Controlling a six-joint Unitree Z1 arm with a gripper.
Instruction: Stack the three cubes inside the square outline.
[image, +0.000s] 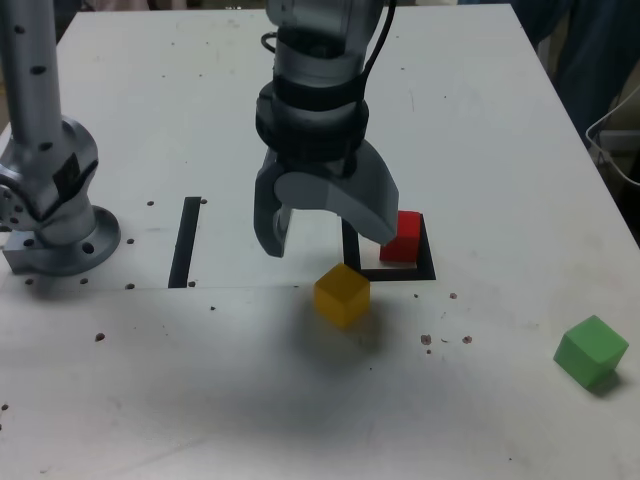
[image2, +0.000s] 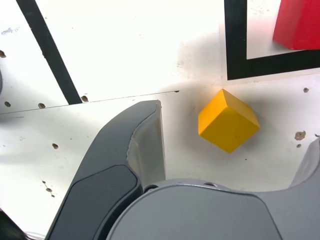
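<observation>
Arm base (image: 50, 225): you will find it at the exterior view's left edge, standing on the white counter (image: 480, 140).
Black strip (image: 185, 241): a straight strip, just to the exterior view's right of the base; it is no part of the goal, so leave it out of your count.
Gripper (image: 322, 238): hangs over the counter between the strip and the outline; its jaws stand spread wide and hold nothing.
Yellow cube (image: 342, 295): rests on the counter just outside the outline's near corner, turned corner-on. In the wrist view it (image2: 228, 120) lies between the two jaws, clear of both.
Square outline (image: 425, 271): black frame with a white centre, partly hidden behind the gripper.
Red cube (image: 401, 237): sits inside the outline, flat on the counter, nothing on top of it.
Green cube (image: 591, 350): lies well apart, at the exterior view's far right.
Done: you may count one cube of three as placed, the red one as base layer.
Left: yellow and green are yet to be stacked. Judging by the jaws' position, yellow looks like your next pick.
</observation>
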